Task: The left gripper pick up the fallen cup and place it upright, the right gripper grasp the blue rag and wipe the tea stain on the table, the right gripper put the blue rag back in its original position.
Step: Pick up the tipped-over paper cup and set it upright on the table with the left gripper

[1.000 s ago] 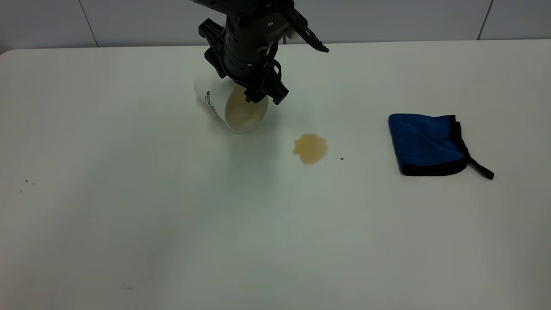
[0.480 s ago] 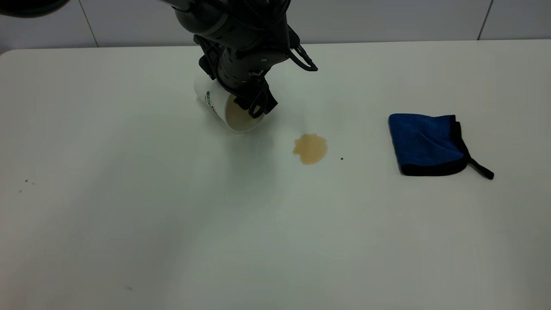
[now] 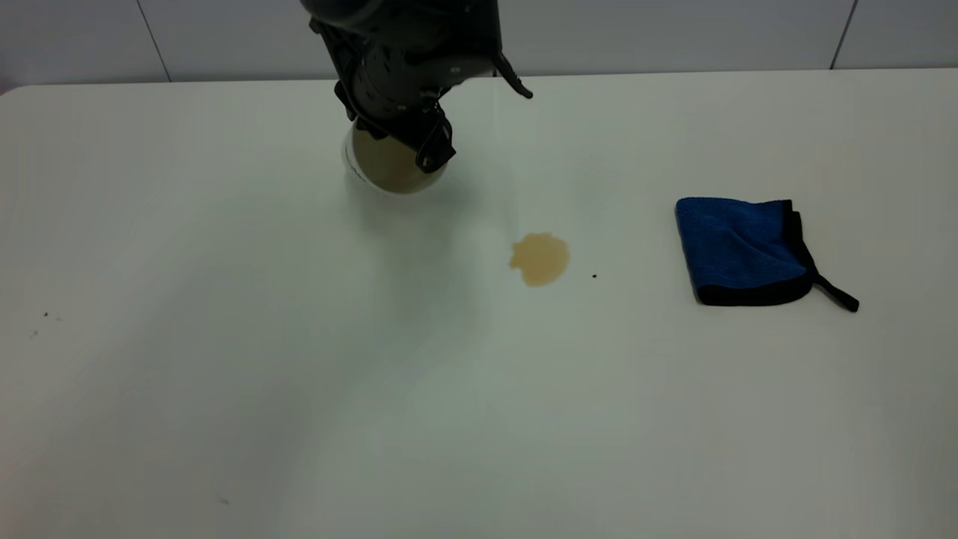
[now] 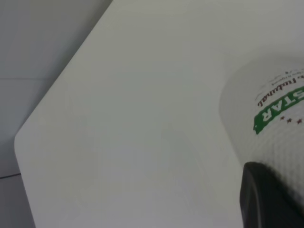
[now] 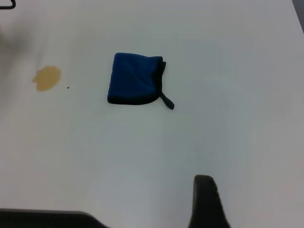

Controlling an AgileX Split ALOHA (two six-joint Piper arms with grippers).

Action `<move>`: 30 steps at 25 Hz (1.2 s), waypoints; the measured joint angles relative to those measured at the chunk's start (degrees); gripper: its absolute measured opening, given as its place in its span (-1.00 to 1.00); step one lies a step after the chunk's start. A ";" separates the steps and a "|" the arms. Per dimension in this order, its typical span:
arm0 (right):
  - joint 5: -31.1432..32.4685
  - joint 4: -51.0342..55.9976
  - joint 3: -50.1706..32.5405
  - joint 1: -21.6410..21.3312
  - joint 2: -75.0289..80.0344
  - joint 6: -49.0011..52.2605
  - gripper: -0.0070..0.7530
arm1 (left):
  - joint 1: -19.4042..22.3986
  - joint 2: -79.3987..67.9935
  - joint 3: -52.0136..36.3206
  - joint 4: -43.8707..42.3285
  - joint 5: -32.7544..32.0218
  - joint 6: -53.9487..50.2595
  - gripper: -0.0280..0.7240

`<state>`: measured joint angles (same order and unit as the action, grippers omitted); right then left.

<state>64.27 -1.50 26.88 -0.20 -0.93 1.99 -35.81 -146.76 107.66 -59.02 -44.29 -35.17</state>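
Observation:
My left gripper (image 3: 410, 147) is shut on the cup (image 3: 383, 166) at the far middle of the table (image 3: 224, 337). It holds the cup tilted, with the tan-stained inside facing the exterior camera. In the left wrist view the cup's white wall with the green banner (image 4: 273, 118) is close beside one dark finger (image 4: 270, 202). The tea stain (image 3: 539, 258) lies to the right of the cup, apart from it. The blue rag (image 3: 737, 251) lies folded at the right and also shows in the right wrist view (image 5: 134, 78). My right gripper is outside the exterior view; its two fingers show apart, high above the table.
A tiny black speck (image 3: 594, 275) lies just right of the stain. A few dark specks (image 3: 45, 315) mark the table's left side. A grey wall (image 3: 673, 34) runs behind the table's far edge. The stain also shows in the right wrist view (image 5: 46, 78).
My left gripper has closed on the lying cup and raised it, turning its mouth up and back. Stain and rag have not moved.

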 joint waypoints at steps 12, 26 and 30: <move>0.00 0.00 0.00 0.00 0.00 0.00 0.42 | 15.72 9.43 0.23 53.21 -0.51 33.27 -0.91; 0.00 0.00 0.00 0.00 0.00 0.00 0.42 | 20.05 7.18 0.23 71.24 -1.95 42.17 -0.91; 0.00 0.00 0.00 0.00 0.00 0.00 0.42 | 19.57 5.39 0.23 71.37 -2.19 42.17 -0.90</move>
<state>64.27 -1.50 26.88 -0.20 -0.93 1.99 -16.24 -141.38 107.89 12.35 -46.48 7.01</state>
